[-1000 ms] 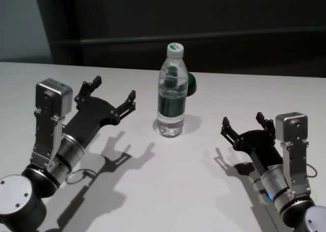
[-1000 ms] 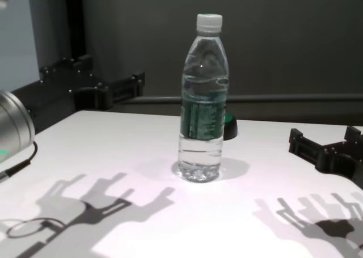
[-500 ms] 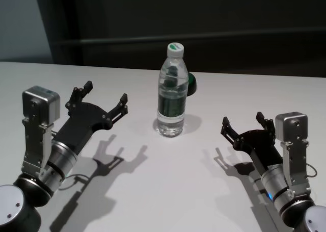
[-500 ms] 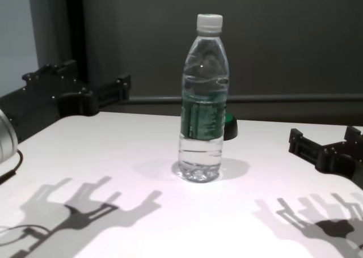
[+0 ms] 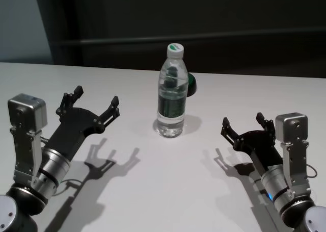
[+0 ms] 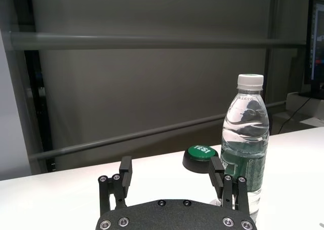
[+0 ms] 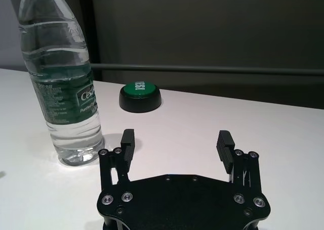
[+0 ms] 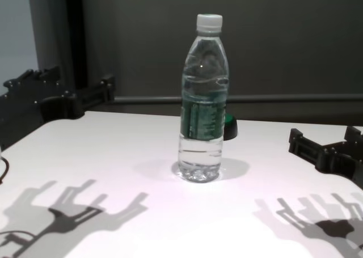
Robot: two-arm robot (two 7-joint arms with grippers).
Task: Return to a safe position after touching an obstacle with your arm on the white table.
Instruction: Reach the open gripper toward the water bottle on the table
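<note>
The obstacle, a clear water bottle [image 5: 171, 94] with a white cap and dark green label, stands upright mid-table on the white table [image 5: 168, 171]; it also shows in the chest view [image 8: 203, 99], left wrist view [image 6: 245, 144] and right wrist view [image 7: 62, 78]. My left gripper [image 5: 94, 102] is open and empty, well to the left of the bottle and raised above the table; in the chest view it is at the left edge [image 8: 62, 85]. My right gripper [image 5: 243, 124] is open and empty, low at the right, apart from the bottle.
A small black-based green-topped button [image 5: 190, 84] sits just behind and right of the bottle, also in the left wrist view [image 6: 201, 157] and right wrist view [image 7: 140, 96]. A dark wall with a horizontal rail stands behind the table's far edge.
My left arm has drawn back to the left and toward me, away from the bottle. The bottle stays upright in place. The right arm has not moved.
</note>
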